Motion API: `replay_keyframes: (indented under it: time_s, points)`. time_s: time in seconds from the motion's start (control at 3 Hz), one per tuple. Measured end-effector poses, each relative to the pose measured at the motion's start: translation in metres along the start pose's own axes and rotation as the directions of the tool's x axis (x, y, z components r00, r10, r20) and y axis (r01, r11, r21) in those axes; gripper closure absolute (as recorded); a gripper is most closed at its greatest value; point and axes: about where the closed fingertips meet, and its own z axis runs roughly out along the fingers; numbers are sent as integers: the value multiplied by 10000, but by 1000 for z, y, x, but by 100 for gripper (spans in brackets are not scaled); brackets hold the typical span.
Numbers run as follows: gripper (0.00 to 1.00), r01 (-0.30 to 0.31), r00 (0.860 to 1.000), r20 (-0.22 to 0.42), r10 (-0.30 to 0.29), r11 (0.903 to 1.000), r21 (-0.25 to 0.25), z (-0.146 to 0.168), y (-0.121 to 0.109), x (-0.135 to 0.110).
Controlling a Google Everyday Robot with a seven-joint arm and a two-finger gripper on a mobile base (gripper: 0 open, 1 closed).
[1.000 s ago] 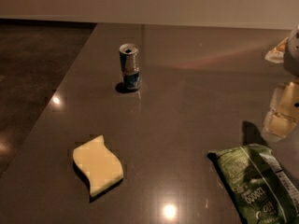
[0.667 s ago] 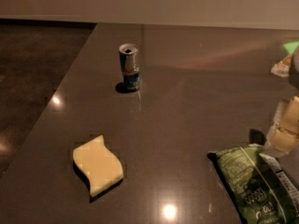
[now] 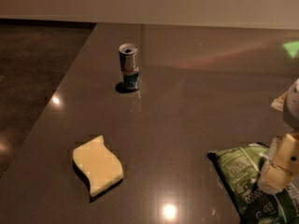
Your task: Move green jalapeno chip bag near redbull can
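**Tool moving above the chip bag, lower right corner**

The tool (image 3: pixel 274 178) is low at the right edge of the frame, with its pale tip right over the green jalapeno chip bag (image 3: pixel 236 171) but not touching it. Honestly can't tell how far open it is, but it has no hold on the bag. The bag lies flat on the dark counter (image 3: pixel 187 106) at lower right, partly cut off by the frame edge. The redbull can (image 3: pixel 129 66) stands upright toward the upper left, well apart from the bag. A pale yellow wavy sponge (image 3: pixel 98 164) lies at lower left.
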Motion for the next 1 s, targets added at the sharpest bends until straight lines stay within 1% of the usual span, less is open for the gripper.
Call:
replay_keyframes:
  time_s: [0.33,0.67,1.0]
  points:
    - [0,-30,9986,-533,10,9993,-371,23,16,5]
    - [0,-41,9951,-990,-18,9982,-596,41,25,8]
    - [13,-133,9921,-1253,50,9977,-661,50,27,12]
